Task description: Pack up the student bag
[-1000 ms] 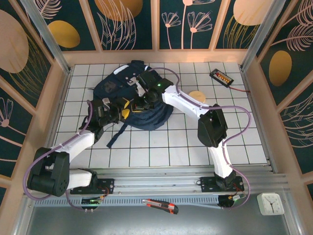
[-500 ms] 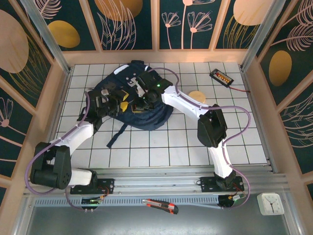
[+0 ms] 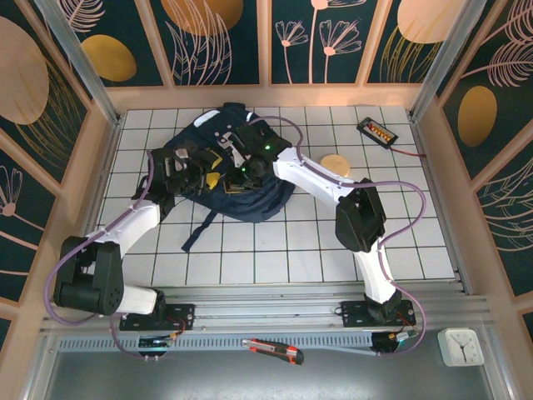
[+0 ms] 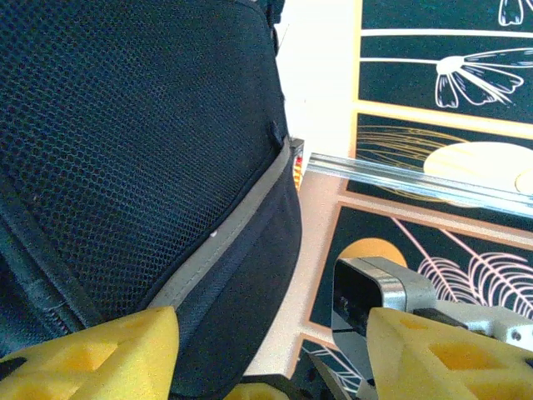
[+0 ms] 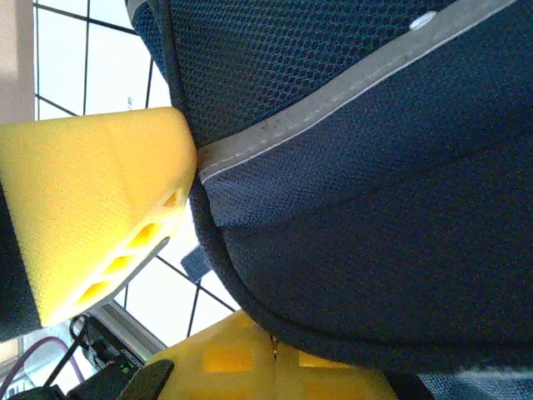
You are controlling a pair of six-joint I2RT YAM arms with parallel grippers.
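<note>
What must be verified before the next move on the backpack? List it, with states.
1. Right claw shut on the grey-striped edge of the large dark navy fabric backpack: ok.
2. Left claw open beside the backpack's mesh panel: ok.
3. Left claw holding nothing: ok.
4. Backpack opening wide enough for packing: cannot tell.
5. Round tan disc lying on the white tiled table, apart from the backpack: ok.

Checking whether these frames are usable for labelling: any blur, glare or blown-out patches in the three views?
Top external: sharp and evenly lit, though the student bag is dark with little detail. Left wrist: bag mesh crisp, left gripper's fingers soft, pale wall behind washed out. Right wrist: mesh sharp, white tiles blown out.
</note>
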